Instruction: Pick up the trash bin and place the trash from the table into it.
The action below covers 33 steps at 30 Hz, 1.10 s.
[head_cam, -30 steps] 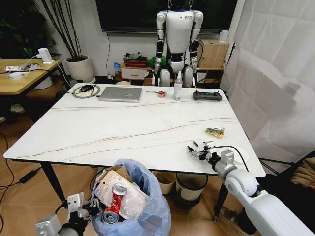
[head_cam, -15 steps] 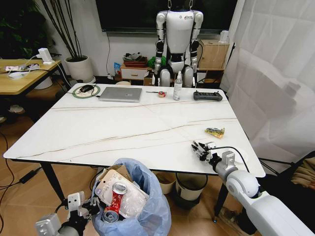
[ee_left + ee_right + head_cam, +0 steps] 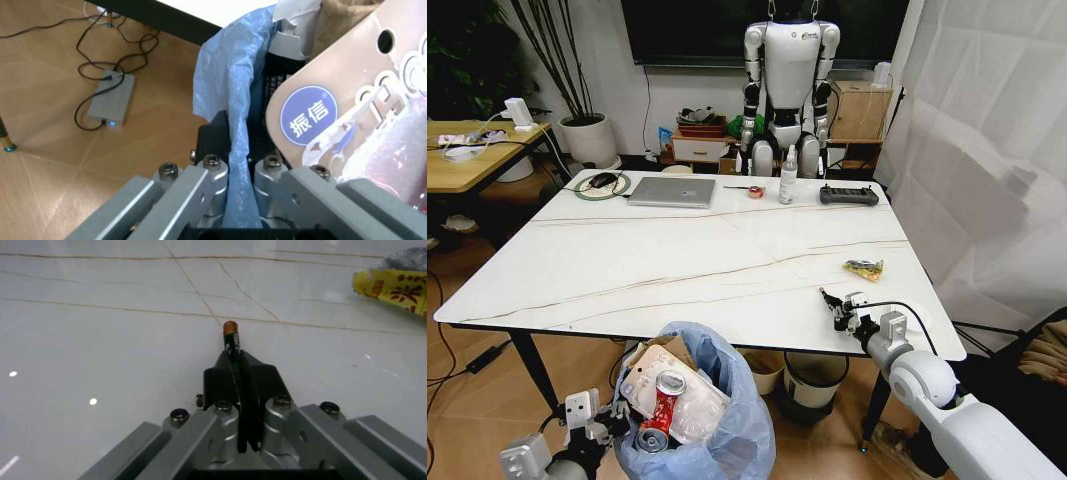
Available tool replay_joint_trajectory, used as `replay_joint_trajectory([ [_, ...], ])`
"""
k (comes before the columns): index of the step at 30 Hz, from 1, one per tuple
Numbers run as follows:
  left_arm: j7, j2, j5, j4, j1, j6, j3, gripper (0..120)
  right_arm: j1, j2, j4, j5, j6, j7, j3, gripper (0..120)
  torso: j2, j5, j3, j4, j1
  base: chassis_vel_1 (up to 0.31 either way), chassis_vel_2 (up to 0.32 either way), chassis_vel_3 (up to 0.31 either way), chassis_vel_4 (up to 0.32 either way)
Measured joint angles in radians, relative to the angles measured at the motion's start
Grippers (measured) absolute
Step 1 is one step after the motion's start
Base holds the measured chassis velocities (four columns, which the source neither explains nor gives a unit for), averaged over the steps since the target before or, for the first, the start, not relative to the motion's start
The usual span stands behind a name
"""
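Nearest the robot, below the table's front edge, the left gripper [image 3: 599, 425] is clamping its fingers [image 3: 212, 176] on the blue bag at the rim of the trash bin [image 3: 727, 420], which is holding a red can [image 3: 660, 404], cardboard and plastic packaging. Over the table [image 3: 677, 250] near its front right edge, the right gripper [image 3: 834, 304] is pinching a small dark battery with a copper end [image 3: 230, 328]. Just beyond it, a yellow snack wrapper [image 3: 864, 268] is lying on the table.
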Motion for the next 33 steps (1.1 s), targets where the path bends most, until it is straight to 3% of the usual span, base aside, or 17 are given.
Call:
replay_joint_trajectory([
  [9, -0.001, 0.002, -0.009, -0.005, 0.002, 0.000, -0.008, 0, -0.028, -0.059, 0.245, 0.239, 0.082, -0.020, 0.041, 0, 0.000, -0.0004, 0.000, 0.0001, 0.000, 0.000, 0.000, 0.000, 0.000],
  [15, -0.003, 0.002, -0.014, -0.008, -0.002, 0.001, -0.008, 0, -0.079, -0.128, 0.441, 0.317, 0.141, -0.068, -0.069, 0, 0.000, -0.0006, 0.000, 0.0000, 0.000, 0.000, 0.000, 0.000, 0.000],
  [23, -0.004, 0.000, -0.016, -0.009, -0.004, 0.003, -0.012, 0, -0.069, -0.157, 0.447, 0.261, 0.183, -0.105, -0.272, 0, 0.000, -0.0004, 0.000, 0.0002, 0.000, 0.000, 0.000, 0.000, 0.000],
  [28, -0.006, -0.002, -0.016, -0.011, -0.008, 0.005, -0.013, 0, -0.071, -0.171, 0.432, 0.210, 0.189, -0.114, -0.350, 0, 0.000, -0.0004, 0.000, 0.0001, 0.000, 0.000, 0.000, 0.000, 0.000],
  [33, -0.008, -0.004, -0.017, -0.011, -0.010, 0.006, -0.011, 0, -0.066, -0.172, 0.427, 0.204, 0.189, -0.113, -0.359, 0, 0.000, -0.0003, 0.000, 0.0001, 0.000, 0.000, 0.000, 0.000, 0.000],
])
